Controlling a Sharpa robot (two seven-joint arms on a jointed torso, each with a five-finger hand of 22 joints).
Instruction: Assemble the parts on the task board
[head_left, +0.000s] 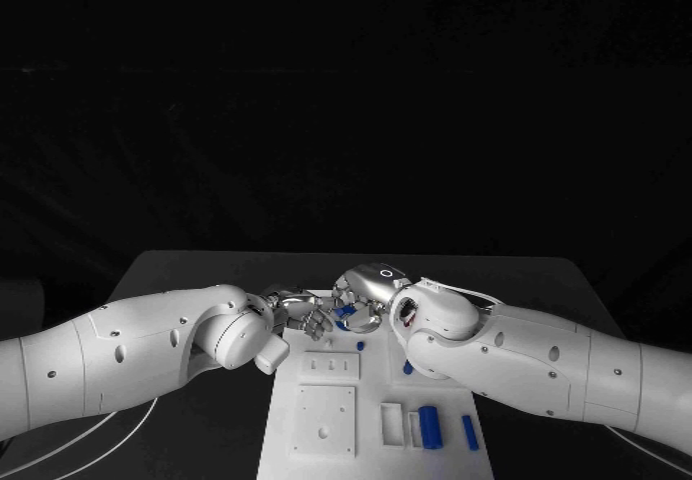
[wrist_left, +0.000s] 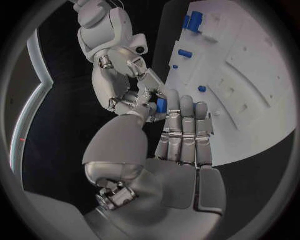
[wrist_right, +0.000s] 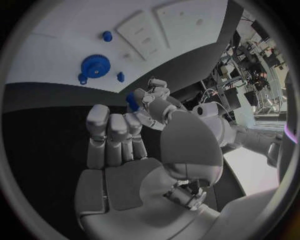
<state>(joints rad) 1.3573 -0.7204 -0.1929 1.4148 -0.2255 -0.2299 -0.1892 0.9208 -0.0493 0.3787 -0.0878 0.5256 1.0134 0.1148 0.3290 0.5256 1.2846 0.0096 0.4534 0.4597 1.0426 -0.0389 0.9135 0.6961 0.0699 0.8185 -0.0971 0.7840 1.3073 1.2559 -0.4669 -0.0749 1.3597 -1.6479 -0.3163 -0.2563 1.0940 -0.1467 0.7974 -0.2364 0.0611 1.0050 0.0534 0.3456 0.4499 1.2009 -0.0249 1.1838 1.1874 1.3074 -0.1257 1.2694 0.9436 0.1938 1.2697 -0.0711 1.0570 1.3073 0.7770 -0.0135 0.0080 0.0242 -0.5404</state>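
Meeting above far end of task board, right hand has fingers on small blue part, left hand part open beside it. Whether right hand grips part cannot be told. Looks like mid-air handover or regrip. Next: left hand closes on part, then one hand lets go, other seats part on board.

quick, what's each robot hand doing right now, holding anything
Left robot hand: part open beside a small blue part, not yet holding it.
Right robot hand: fingers on that same blue part; whether it grips it cannot be told.
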